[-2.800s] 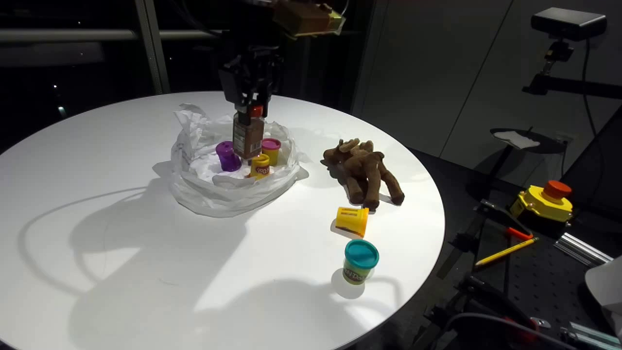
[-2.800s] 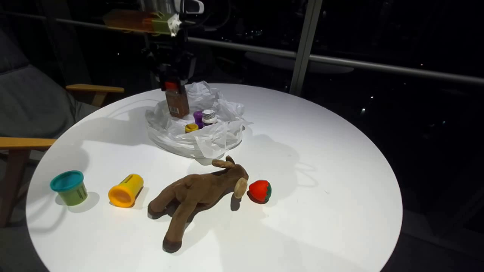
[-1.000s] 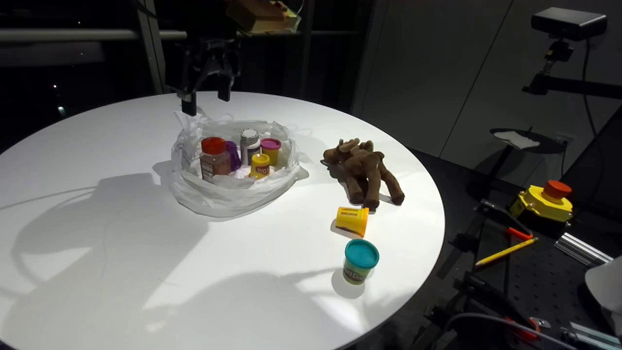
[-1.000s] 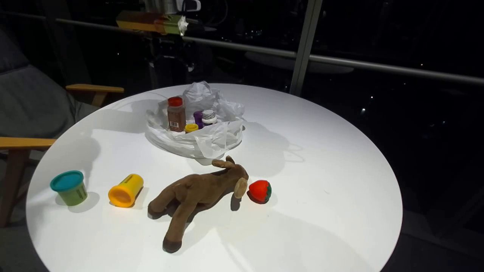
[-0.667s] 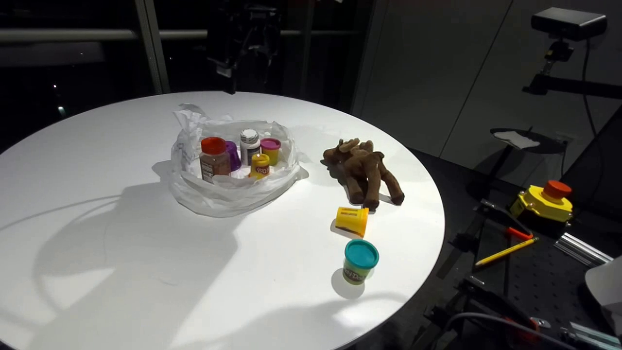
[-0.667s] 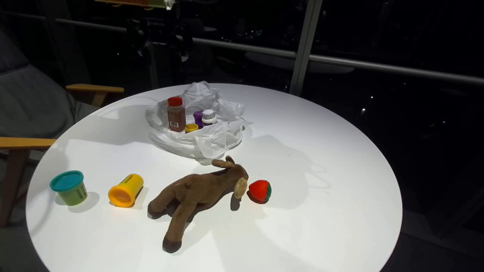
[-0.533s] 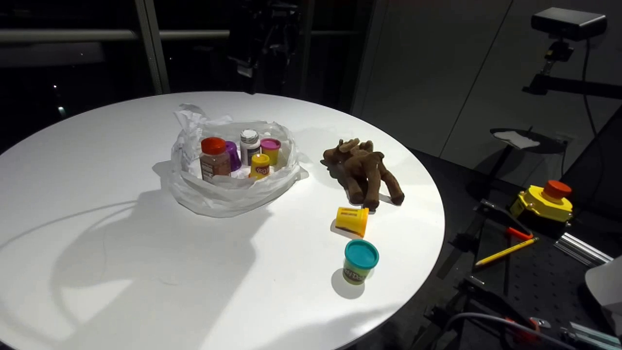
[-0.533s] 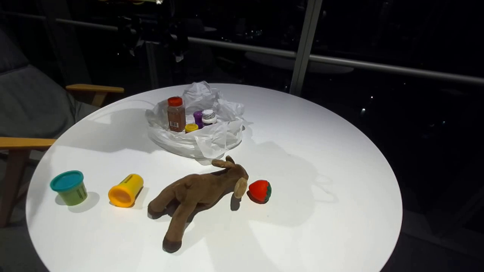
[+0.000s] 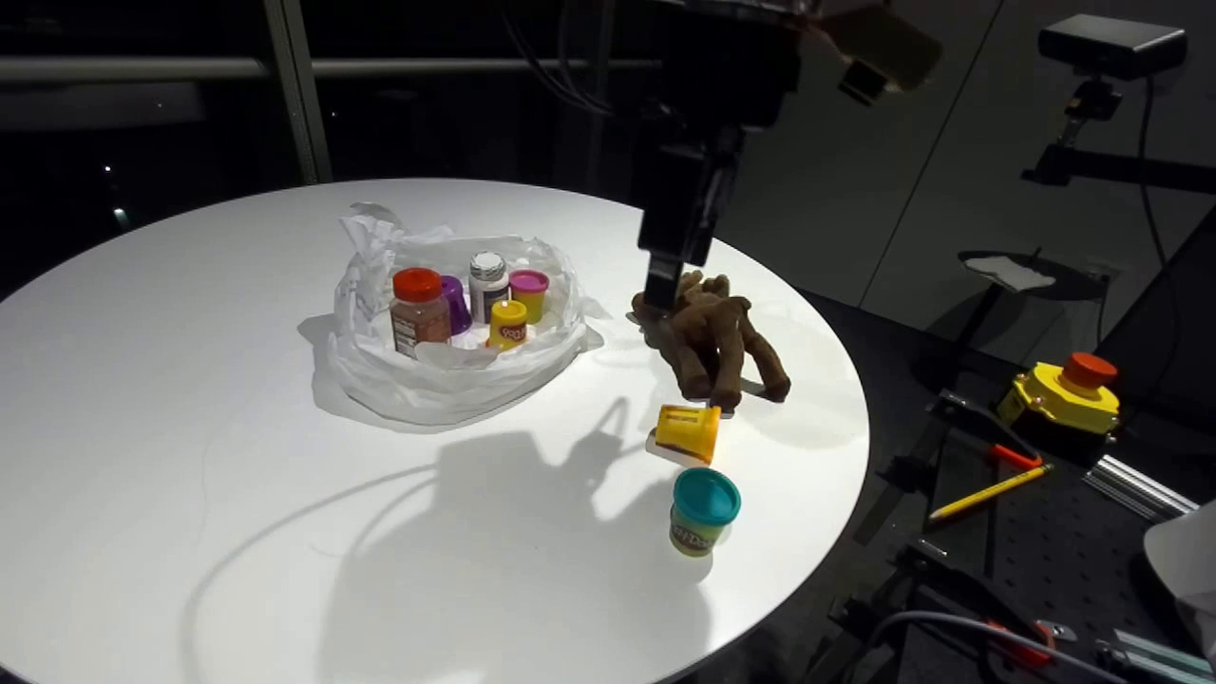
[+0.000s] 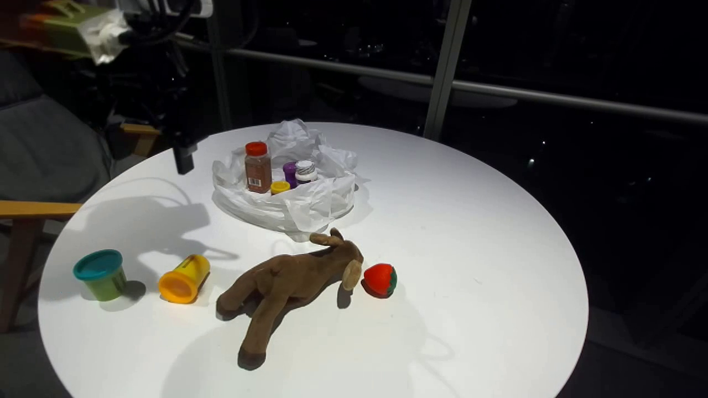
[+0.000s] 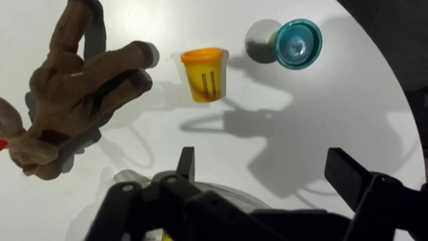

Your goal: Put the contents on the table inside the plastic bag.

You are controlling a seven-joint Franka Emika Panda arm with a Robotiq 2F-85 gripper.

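Plastic bag looks whitish and translucent, its rim crumpled.

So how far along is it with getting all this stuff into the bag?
Done: inside the plastic bag are a red-capped jar, purple container, white bottle, pink-lidded tub and small yellow tub.
In hand: nothing; the pincer hangs open and empty.
Left: the teal-lidded tub, tipped yellow tub, brown plush animal and red strawberry-like thing, all on the table outside.
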